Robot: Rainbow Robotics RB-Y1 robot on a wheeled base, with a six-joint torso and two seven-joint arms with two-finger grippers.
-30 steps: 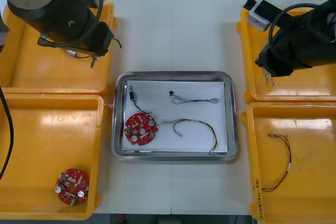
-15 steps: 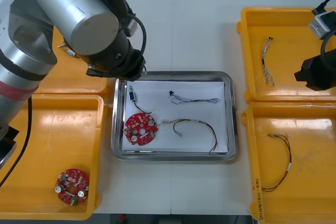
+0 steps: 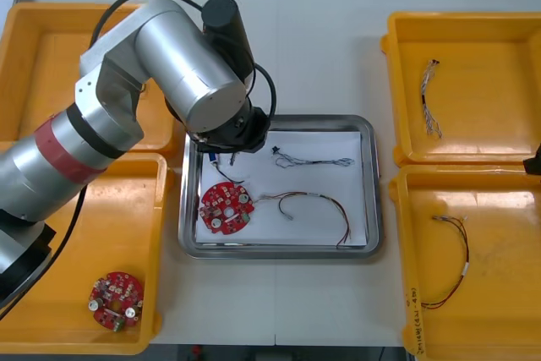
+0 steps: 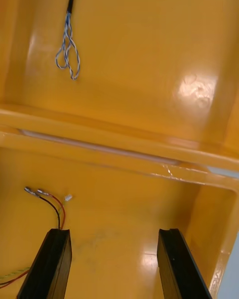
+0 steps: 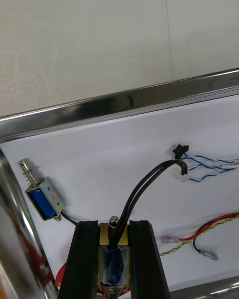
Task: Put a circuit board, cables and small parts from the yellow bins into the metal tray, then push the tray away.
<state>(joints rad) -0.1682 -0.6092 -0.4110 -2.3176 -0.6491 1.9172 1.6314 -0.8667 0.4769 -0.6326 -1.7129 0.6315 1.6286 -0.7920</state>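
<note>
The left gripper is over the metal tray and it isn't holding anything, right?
Not quite. The left gripper is over the metal tray, but it is holding something: the left wrist view shows its fingers shut on a small metal part with a black cable coming out of it.

The metal tray [image 3: 321, 119], white inside, sits mid-table. In it lie a round red circuit board [image 3: 226, 207] at the near left, a twisted blue and white cable [image 3: 317, 161] on the far side, a red and yellow cable [image 3: 317, 205] right of the board, and a blue-bodied small metal part [image 5: 44, 200] by the left wall. A second small metal part [image 5: 113, 266] with black leads is clamped in the left gripper [image 5: 113, 229] above the tray. Another board [image 3: 116, 299] lies in the near left yellow bin [image 3: 51, 234].
</note>
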